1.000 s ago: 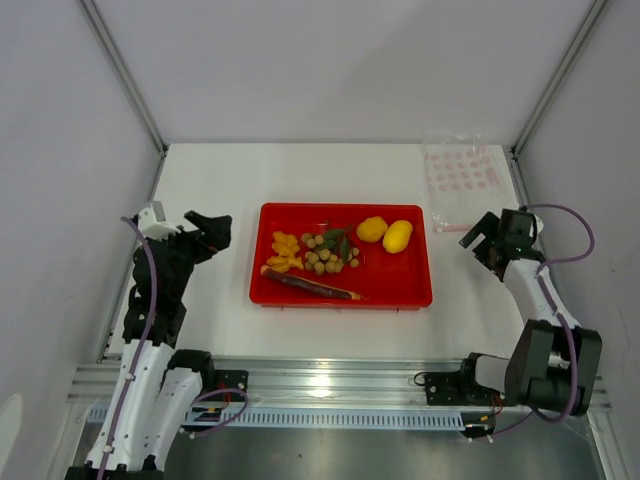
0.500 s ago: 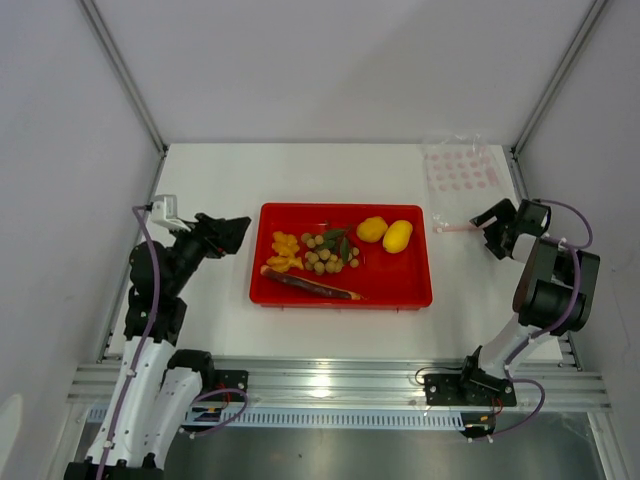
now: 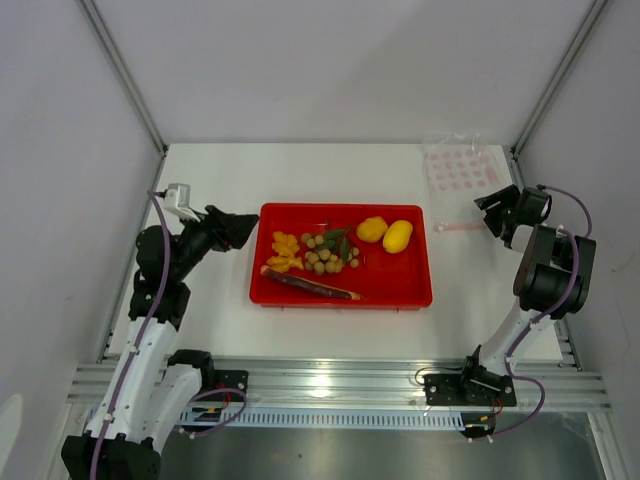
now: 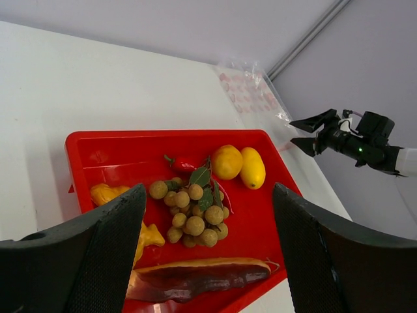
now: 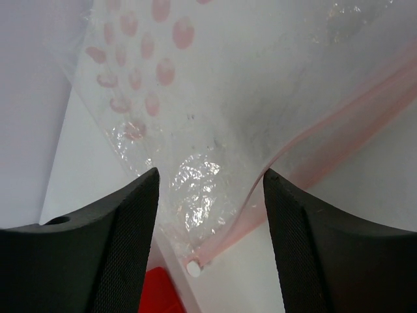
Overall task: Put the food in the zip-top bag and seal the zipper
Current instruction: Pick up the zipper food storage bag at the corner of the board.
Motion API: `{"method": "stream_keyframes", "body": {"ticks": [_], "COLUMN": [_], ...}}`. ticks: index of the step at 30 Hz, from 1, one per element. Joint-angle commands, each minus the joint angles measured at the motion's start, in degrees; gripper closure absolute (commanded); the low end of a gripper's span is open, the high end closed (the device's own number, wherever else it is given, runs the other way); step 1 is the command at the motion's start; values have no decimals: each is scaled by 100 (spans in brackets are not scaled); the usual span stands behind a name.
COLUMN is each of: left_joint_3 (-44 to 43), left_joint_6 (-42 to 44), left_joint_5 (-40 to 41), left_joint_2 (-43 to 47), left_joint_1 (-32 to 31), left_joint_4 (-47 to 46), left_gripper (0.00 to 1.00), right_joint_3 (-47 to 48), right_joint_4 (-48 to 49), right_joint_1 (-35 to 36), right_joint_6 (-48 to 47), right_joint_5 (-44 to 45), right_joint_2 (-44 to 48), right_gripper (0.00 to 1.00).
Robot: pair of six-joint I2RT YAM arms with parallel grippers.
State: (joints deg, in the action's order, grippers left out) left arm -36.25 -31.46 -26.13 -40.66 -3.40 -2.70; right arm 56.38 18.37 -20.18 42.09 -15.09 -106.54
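The food lies in a red tray: two yellow egg-shaped fruits, a tan bunch with leaves, orange chunks and a dark red-brown stick. My left gripper is open and empty, above the tray's left edge; its wrist view shows the bunch and stick between its fingers. The clear pink-dotted zip-top bag lies flat at the far right, its pinkish zipper along its front edge. My right gripper is open and empty, over the zipper and bag.
Grey enclosure walls with metal corner posts stand close behind and beside the bag. The table's right edge runs just beyond my right gripper. A corner of the tray shows in the right wrist view.
My left gripper has moved right to the tray's left edge. My right gripper has swung toward the back, up to the bag's zipper strip. Food and bag have not moved.
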Motion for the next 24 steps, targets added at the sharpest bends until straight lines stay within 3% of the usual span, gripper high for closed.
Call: {"method": "stream_keyframes", "body": {"ticks": [1, 8, 13, 18, 19, 22, 24], "left_joint_3": [-321, -708, -1225, -1815, -2007, -2149, -2228], "left_joint_6": [35, -9, 525, 1071, 1185, 1300, 1327], "left_joint_5": [-234, -577, -323, 186, 222, 336, 372], "left_joint_2": [-64, -196, -538, -899, -986, -1092, -1145], "left_joint_1": [6, -64, -652, -1549, -1663, -1971, -2112], "left_joint_4": [-249, -47, 523, 1262, 1324, 1526, 1605], "left_gripper": [20, 21, 25, 26, 25, 26, 26], "right_joint_3": [399, 453, 532, 663, 690, 839, 970], "right_joint_4": [114, 62, 70, 114, 114, 97, 88], "right_joint_1": [15, 15, -20, -38, -38, -82, -56], "right_joint_6": [256, 476, 713, 714, 679, 565, 503], "right_joint_5": [6, 313, 358, 297, 279, 112, -45], "right_joint_2": [-287, -428, -683, -859, -860, -807, -702], "right_gripper": [34, 35, 41, 67, 79, 100, 100]}}
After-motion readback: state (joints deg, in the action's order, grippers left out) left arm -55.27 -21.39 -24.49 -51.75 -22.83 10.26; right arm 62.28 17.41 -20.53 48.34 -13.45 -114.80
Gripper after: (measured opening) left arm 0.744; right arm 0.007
